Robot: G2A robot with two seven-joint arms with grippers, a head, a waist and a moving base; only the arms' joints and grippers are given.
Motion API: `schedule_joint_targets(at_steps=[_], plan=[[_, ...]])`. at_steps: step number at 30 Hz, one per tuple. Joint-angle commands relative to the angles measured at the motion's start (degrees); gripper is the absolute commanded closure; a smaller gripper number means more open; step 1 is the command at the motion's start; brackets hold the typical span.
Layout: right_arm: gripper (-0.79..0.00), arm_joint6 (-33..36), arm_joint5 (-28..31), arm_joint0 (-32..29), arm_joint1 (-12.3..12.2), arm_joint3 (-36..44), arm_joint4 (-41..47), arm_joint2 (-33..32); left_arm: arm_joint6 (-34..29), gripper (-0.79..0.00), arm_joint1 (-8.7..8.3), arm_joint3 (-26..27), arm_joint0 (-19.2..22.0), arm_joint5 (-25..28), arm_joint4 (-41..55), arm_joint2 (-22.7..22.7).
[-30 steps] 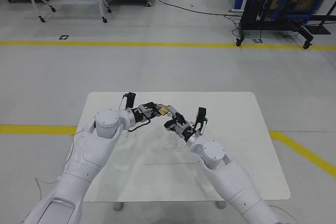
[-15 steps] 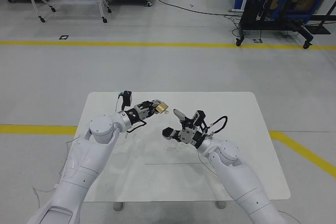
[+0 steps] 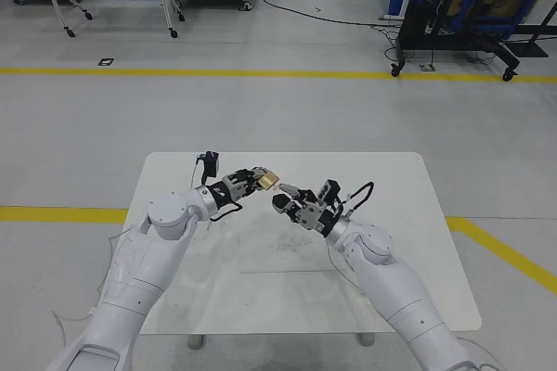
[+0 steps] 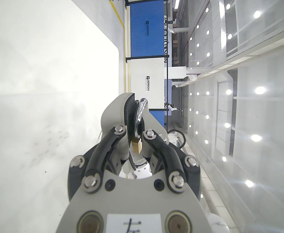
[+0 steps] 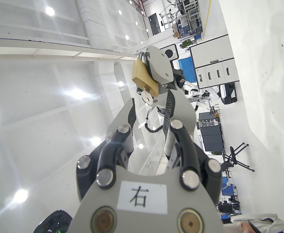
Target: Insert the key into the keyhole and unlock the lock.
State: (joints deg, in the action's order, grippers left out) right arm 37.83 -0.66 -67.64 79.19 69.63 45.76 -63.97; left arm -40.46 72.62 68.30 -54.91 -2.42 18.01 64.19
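The right pincer [image 5: 151, 105] is back at the padlock [image 5: 143, 77]. A second ago both pincers meet over it, half a second ago the right one sits pulled away toward its own side with fingers spread wide, and now it stands just beside the lock again, fingers parted and holding nothing. The left pincer [image 3: 256, 179] barely shifts through all this. It is closed on the steel shackle [image 4: 141, 109] and holds the brass body up above the far middle of the tabletop [image 3: 390, 278].

In the right wrist view the key [image 5: 147, 97] shows as a small round silver head at the lower end of the brass body. It looks seated in the keyhole and lies just ahead of the right fingertips, roughly in line with the gap between them. So insertion seems done. The brief retreat and return reads as a regrasp, and the turn is probably what remains. Whether the shackle has sprung free cannot be told, since the left fingers cover it.

The tabletop is white with rounded corners and faint dark scuffs near its middle. It stands on a pale grey floor crossed by yellow lines [image 3: 260, 71], with a dark wheeled frame [image 3: 455, 42] at the far right.
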Motion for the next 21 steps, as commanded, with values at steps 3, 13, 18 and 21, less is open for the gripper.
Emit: schedule_joint_targets(at_steps=[3,13,18,21], plan=[[-0.240,0.22,0.15,0.57,0.11,-0.99,0.22,0.10,0.22,0.000,0.03,0.00,0.13,-0.16,-0.42,-0.15],[0.000,-0.40,-1.92,1.43,0.35,-1.28,-0.22,0.95,0.24,0.000,0.12,0.01,0.38,-0.41,-0.94,-0.47],[0.000,1.85,-3.93,1.40,0.43,-1.87,4.31,-0.07,0.54,0.000,0.18,-0.06,0.66,-0.63,-1.65,-0.79],[0.000,2.60,-4.86,0.96,0.37,-1.54,5.82,-0.61,0.59,0.000,0.28,-0.07,0.83,-0.68,-1.96,-1.18]])
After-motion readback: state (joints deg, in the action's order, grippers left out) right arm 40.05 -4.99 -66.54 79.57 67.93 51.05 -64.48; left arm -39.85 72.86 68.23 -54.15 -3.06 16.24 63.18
